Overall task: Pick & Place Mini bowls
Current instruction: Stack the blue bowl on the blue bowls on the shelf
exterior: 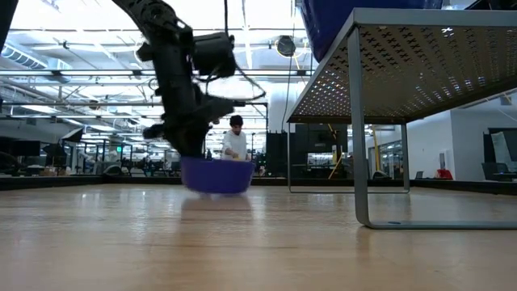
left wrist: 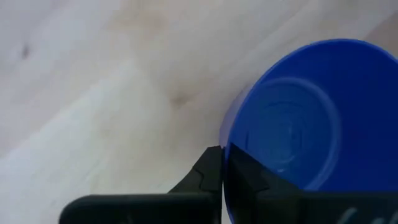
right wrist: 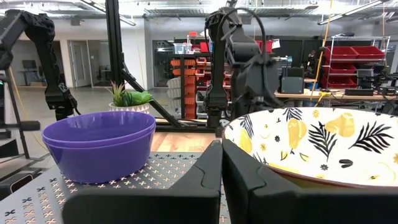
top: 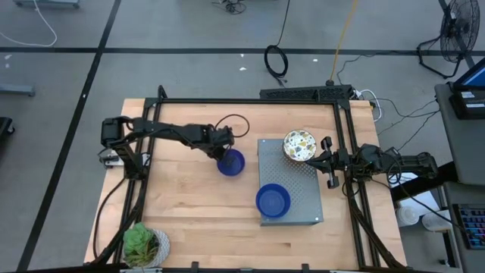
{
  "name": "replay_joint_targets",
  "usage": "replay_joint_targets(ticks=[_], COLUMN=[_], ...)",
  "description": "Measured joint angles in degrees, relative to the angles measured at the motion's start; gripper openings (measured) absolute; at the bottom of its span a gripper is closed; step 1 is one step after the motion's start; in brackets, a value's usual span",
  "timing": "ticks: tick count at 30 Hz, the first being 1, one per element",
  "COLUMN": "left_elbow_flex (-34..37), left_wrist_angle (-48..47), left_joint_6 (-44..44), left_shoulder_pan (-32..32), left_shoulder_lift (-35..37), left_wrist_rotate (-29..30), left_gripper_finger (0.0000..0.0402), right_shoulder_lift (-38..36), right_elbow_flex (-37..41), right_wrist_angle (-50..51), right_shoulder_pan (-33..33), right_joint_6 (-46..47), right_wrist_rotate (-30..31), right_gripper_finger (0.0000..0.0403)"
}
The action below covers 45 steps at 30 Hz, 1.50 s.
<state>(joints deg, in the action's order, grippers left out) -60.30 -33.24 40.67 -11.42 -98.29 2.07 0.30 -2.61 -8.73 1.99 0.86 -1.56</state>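
1. Desk (top: 189, 205): open wood lies along the left edge and across the middle, left of the raised perforated platform (top: 303, 199); passage there is obstructed by the left arm and its bowl.
2. The platform stands on thin legs near the right edge. The low view shows clear space beneath it, broken only by the legs.
3. On the platform, a stacked blue bowl (top: 273, 201) and a patterned bowl (top: 300, 145) occupy opposite ends, with bare metal between.
4. The left hand (top: 225, 157), clamped on the rim of a blue bowl (top: 232, 163), blocks the desk centre.
5. A potted plant (top: 144, 244) fills the near left corner.
6. The right hand (top: 324, 159), fingers together, sits at the platform's right side, touching the patterned bowl.
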Motion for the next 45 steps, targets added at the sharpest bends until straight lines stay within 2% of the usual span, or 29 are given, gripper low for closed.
replay_joint_targets(ticks=[3, 6, 12, 14, 20, 24, 29, 34, 45], left_elbow_flex=[-4.2, -11.3, -29.2, -34.4, -47.1, -53.1, -57.1, -57.7, -57.7], left_wrist_angle=[-2.7, -8.7, -22.4, -24.1, -22.6, -23.6, -23.1, -20.5, -19.2], left_joint_6=[-2.1, -4.6, -6.1, -5.7, -6.7, -6.6, -9.2, -12.1, -9.0], left_shoulder_pan=[0.7, 1.9, 5.2, 6.0, 8.2, 10.6, 13.9, 15.7, 15.2], left_shoulder_lift=[0.9, 2.1, 2.6, 3.0, 1.7, -1.4, -7.2, -11.9, -18.1], left_wrist_rotate=[0.1, 1.2, 11.4, 12.5, 7.0, 3.9, -3.2, -9.4, -13.6], left_gripper_finger=[0.0008, 0.0007, 0.0006, 0.0004, 0.0004, 0.0003, 0.0003, 0.0003, 0.0003], right_shoulder_lift=[0.0, 0.0, 0.1, 0.1, 0.1, 0.1, 0.2, 0.3, 0.3], right_elbow_flex=[0.0, 0.0, 0.0, 0.0, 0.0, 0.0, 0.0, 0.0, 0.0], right_wrist_angle=[0.0, 0.0, 0.3, 0.4, 0.4, 0.4, 0.4, 0.3, 0.3], right_shoulder_pan=[0.0, 0.0, 0.0, 0.0, 0.0, 0.0, 0.0, 0.0, 0.0], right_joint_6=[0.0, 0.0, 0.0, 0.0, 0.0, 0.0, 0.0, 0.0, 0.0], right_wrist_rotate=[0.0, 0.0, 0.0, 0.0, 0.0, 0.0, 0.0, 0.0, 0.0], right_gripper_finger=[0.0, 0.0, 0.0, 0.0, 0.0, 0.0, 0.0, 0.0, 0.0])
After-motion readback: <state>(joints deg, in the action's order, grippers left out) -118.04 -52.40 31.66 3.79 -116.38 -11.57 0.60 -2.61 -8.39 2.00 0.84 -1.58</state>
